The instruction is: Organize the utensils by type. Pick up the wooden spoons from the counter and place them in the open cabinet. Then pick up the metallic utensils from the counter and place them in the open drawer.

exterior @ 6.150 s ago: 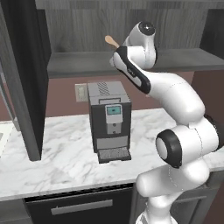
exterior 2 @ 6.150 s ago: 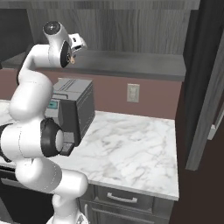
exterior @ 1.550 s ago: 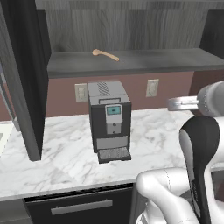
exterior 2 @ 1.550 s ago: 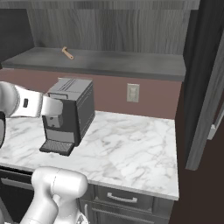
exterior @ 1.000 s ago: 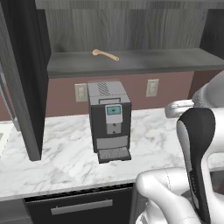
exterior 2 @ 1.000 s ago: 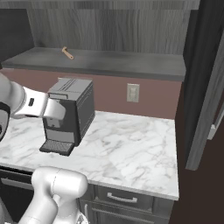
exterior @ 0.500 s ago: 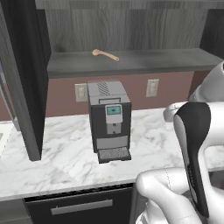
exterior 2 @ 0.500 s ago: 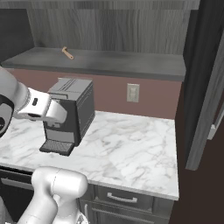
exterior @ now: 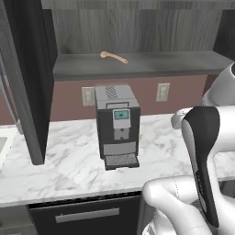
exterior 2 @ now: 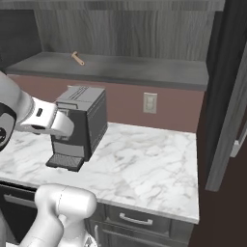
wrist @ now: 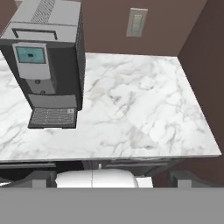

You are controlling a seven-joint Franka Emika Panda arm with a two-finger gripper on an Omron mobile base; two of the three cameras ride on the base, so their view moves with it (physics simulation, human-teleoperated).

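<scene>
- Gripper (wrist: 114,175): fingers spread wide, one dark tip (wrist: 43,178) low at each side of the hand view, nothing between them.
- Hanging over the front edge of the counter (wrist: 131,109), looking down and back across the white veined marble toward the wall.
- Coffee machine (wrist: 48,65) ahead and to the left in the hand view, drip tray facing the gripper (small blue screen on its front). Wall outlet (wrist: 136,22) behind, on the reddish-brown backsplash.
- No contact with machine or counter.
- Wooden spoon (exterior: 113,57) up on the grey shelf of the open cabinet, lying flat, above the coffee machine (exterior: 117,126) and slightly behind it; well apart from the gripper and higher. Same spoon seen from the right base view (exterior 2: 77,58), toward the shelf's left end.
- Counter (exterior: 69,165) bare around the machine (exterior 2: 79,125) as far as seen; metallic pieces not made out anywhere in these views.
- Tall dark cabinet door (exterior: 23,82) open at the left.
</scene>
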